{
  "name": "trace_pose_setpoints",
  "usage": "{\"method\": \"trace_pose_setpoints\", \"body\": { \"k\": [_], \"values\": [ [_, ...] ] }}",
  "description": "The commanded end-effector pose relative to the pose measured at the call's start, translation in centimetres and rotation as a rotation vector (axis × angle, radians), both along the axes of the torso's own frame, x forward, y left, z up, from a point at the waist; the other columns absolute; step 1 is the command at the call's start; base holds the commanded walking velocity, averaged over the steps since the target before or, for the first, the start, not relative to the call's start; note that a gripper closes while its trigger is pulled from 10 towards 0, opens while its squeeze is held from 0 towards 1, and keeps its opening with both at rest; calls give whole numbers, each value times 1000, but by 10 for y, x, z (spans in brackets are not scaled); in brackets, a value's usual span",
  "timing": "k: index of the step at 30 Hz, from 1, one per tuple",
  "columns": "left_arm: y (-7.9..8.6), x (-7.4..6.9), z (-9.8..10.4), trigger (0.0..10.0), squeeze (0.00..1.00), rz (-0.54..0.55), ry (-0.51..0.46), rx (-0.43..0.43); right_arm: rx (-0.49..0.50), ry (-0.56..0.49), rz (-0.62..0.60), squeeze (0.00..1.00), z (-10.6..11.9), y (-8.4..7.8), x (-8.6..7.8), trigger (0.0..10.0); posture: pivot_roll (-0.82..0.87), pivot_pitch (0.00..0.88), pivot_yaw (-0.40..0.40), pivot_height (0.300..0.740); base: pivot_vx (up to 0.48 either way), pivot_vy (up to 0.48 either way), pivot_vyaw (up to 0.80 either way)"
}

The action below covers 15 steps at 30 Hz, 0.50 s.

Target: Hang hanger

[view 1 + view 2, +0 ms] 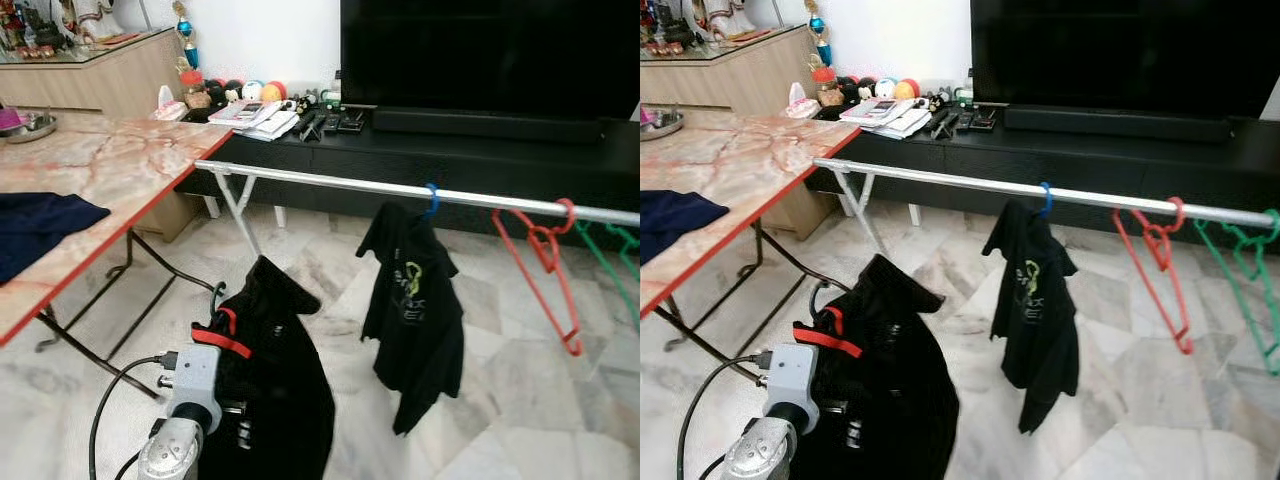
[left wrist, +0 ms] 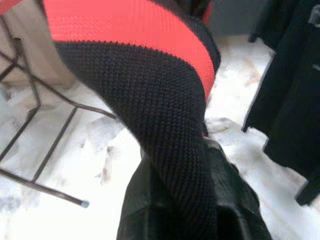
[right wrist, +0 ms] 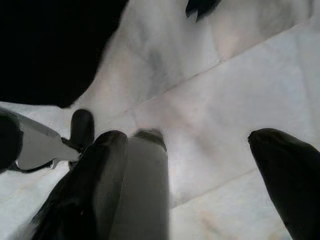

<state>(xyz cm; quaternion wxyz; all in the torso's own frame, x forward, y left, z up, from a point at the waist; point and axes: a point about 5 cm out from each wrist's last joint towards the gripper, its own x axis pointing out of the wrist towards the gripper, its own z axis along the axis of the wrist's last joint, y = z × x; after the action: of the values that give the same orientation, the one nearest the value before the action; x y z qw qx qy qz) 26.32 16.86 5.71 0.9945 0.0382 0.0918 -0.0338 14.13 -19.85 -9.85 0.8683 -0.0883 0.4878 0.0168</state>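
Note:
A black garment with a red collar [image 1: 268, 380] hangs on a hanger whose dark hook [image 1: 217, 293] sticks up at its top. It is held off the floor at the end of my left arm [image 1: 192, 392]; the cloth hides the fingers. The left wrist view shows the red and black knit collar [image 2: 150, 75] close up. The silver rail [image 1: 330, 182] runs above and to the right of the garment. My right gripper [image 3: 200, 165] is open over bare floor, with nothing between its fingers [image 3: 95, 180].
On the rail hang a black T-shirt [image 1: 412, 300] on a blue hook, an empty red hanger [image 1: 545, 260] and a green hanger [image 1: 620, 250]. A marble table [image 1: 120, 170] with a dark cloth stands at left. A black TV console [image 1: 450, 150] is behind.

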Motion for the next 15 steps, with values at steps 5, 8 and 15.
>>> {"method": "trace_pose_setpoints", "body": {
  "k": [5,8,15],
  "values": [
    [5,3,8,10000,0,12,-36,7,11,21,-2,0,-3,4,-5,10000,0,55,71,740,0,447,0],
    [5,3,8,10000,0,11,-36,6,12,21,-2,0,-3,5,-5,10000,0,54,72,740,0,446,0],
    [5,3,8,10000,0,11,-36,9,12,21,-4,0,-3,4,-5,10000,1,54,71,740,0,446,0]
  ]
}}
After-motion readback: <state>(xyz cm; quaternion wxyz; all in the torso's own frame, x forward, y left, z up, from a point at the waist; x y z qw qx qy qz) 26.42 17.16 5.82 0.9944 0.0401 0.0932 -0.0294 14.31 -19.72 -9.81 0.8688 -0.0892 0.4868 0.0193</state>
